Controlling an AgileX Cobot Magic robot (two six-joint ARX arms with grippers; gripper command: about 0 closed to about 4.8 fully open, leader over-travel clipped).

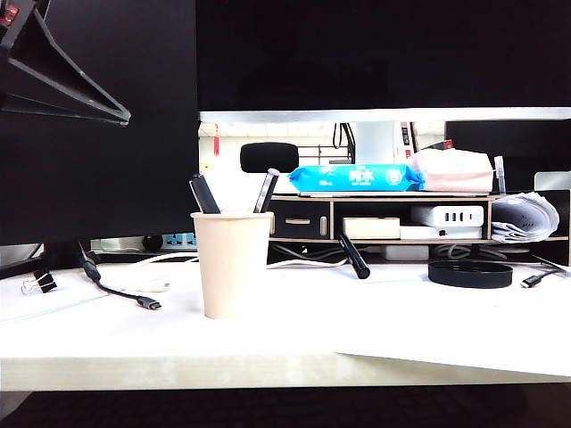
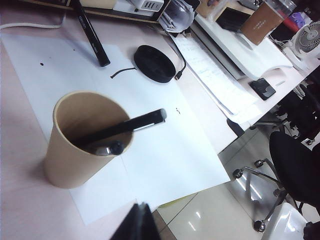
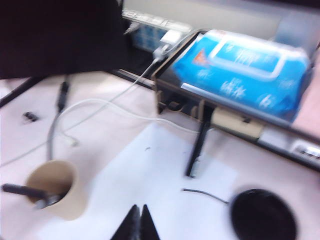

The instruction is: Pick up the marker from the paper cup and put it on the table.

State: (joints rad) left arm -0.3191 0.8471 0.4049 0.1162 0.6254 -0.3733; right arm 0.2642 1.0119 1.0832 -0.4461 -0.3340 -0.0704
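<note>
The all-black marker (image 1: 354, 256) (image 2: 92, 35) (image 3: 196, 150) lies on the white table (image 1: 401, 330), in front of the shelf and apart from the paper cup (image 1: 231, 264) (image 2: 75, 155) (image 3: 57, 192). Two other dark markers stand in the cup, one with a grey end (image 1: 267, 189) and a blunter one (image 1: 203, 193). My left gripper (image 2: 142, 205) hangs shut and empty above the table's front edge near the cup. My right gripper (image 3: 139, 206) is shut and empty, high above the paper between the cup and the black lid. Only my left gripper shows in the exterior view.
A black round lid (image 1: 470, 273) (image 2: 154, 63) lies to the right of the marker. Behind stands a wooden shelf (image 1: 303, 218) with a blue wipes pack (image 1: 357, 177) (image 3: 250, 70). Cables (image 1: 134, 296) and a binder clip (image 1: 37, 283) lie to the left of the cup.
</note>
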